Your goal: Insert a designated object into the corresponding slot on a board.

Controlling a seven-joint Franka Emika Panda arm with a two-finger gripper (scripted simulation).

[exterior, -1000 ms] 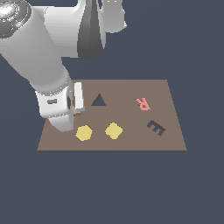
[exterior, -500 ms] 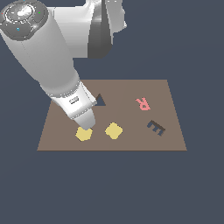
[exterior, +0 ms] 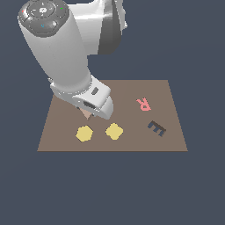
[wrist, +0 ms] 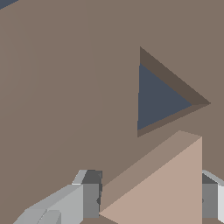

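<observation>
The tan-pink triangle block (wrist: 166, 183) sits between my gripper's (wrist: 148, 199) two grey fingers (wrist: 89, 197), which are shut on it above the brown board (wrist: 65, 87). In the wrist view the dark triangular slot (wrist: 159, 98) lies close beside the block, open and unfilled. In the exterior view only a tip of the block (exterior: 87, 114) peeks out under the white hand (exterior: 90, 101), over the board (exterior: 167, 92) toward that view's left. The arm hides the slot there.
On the board lie a yellow hexagon (exterior: 84, 133) and another yellow shape (exterior: 114, 131) near the front edge, a pink letter R (exterior: 143, 104) and a dark E-shaped cut-out (exterior: 156, 128) toward the exterior view's right.
The arm has swung toward the exterior view's right and forward, so the hand now covers the triangular slot that showed one second ago. The shapes on the board have not moved.
</observation>
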